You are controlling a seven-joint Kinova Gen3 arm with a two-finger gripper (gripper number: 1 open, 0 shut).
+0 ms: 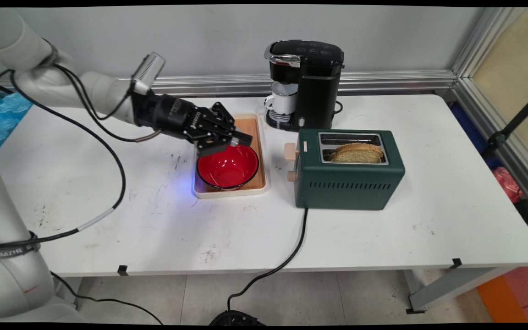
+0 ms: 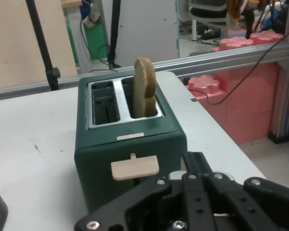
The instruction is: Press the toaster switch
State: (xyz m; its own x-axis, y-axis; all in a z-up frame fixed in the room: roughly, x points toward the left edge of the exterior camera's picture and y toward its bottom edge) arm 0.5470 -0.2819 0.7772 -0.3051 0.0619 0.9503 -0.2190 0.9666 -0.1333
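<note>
A black power cord [image 1: 291,247] drops over the near edge of the white tabletop [image 1: 429,220] and runs up to a green toaster [image 1: 346,183], which stands well to the right of the fingers [image 1: 242,137]. The hand view looks straight at that toaster [image 2: 130,144]: a slice of bread [image 2: 144,86] stands upright in one slot, the other slot is bare, and a pale lever [image 2: 135,168] juts from the end facing the hand.

The fingers hang over the far right rim of a red bowl [image 1: 229,169]; whether they touch it is not clear. They are shut. The bowl sits in a wooden tray [image 1: 245,126] with a white edge, directly under and just nearer than the fingers. Beyond them, to the right, a black coffee machine [image 1: 307,82] holds a white mug [image 1: 283,101].

The bowl looks rigid, light and glossy, so probably slippery. Its thin black rim seems the only place that offers a hold, one finger inside the wall and one outside.
</note>
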